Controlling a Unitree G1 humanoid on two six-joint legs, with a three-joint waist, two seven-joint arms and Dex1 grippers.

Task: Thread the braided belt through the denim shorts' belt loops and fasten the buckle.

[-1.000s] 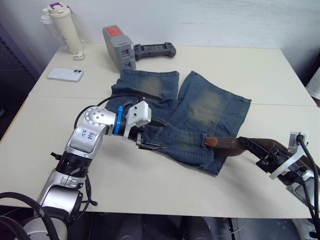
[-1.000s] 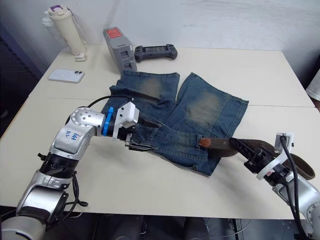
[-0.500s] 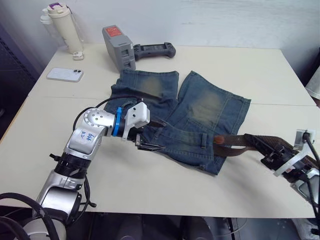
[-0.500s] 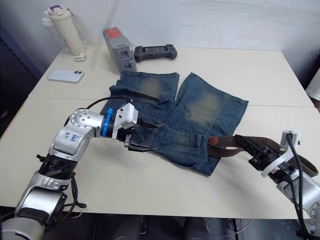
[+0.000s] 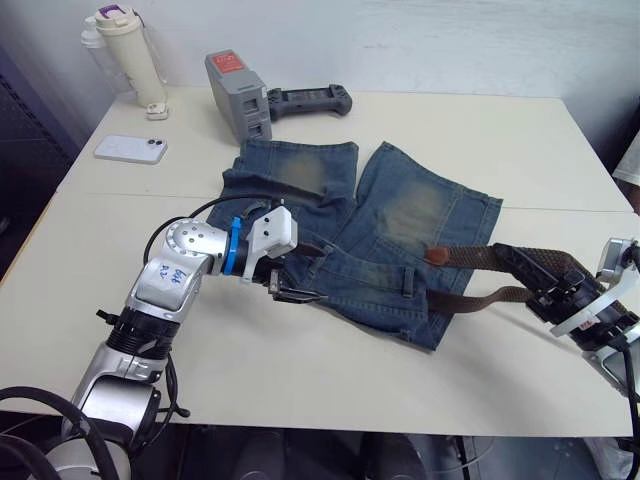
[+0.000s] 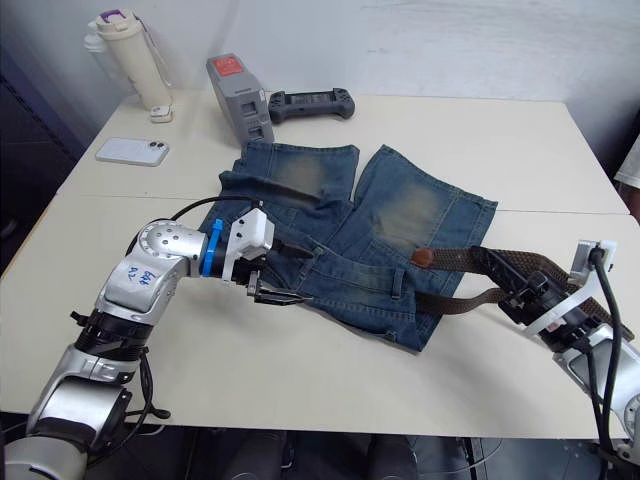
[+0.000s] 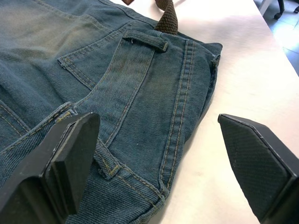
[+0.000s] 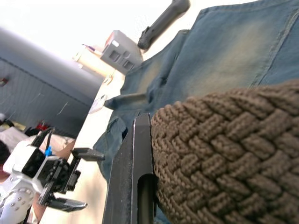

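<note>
The denim shorts (image 5: 380,225) lie flat mid-table, waistband toward me. My left gripper (image 5: 303,272) is open, its fingers (image 7: 70,158) spread across the waistband's left part, with a belt loop (image 7: 145,41) ahead of them. The braided belt (image 5: 480,262) doubles back at the shorts' right corner: its tan end (image 5: 436,257) hangs above the denim and a lower strand (image 5: 480,297) runs off the waistband corner. Off the shorts to the right, my right gripper (image 5: 540,282) is shut on the belt, the weave (image 8: 224,154) pressed against its finger (image 8: 135,177). The buckle is out of view.
At the back of the table stand a white bottle (image 5: 125,55), a phone (image 5: 130,149), a grey box device (image 5: 238,95) and a black controller (image 5: 310,100). The table's right edge (image 5: 600,150) is close to my right gripper.
My right gripper has moved up with the belt. The tan end rose from the waistband loop to above the right leg. The left gripper stayed put.
</note>
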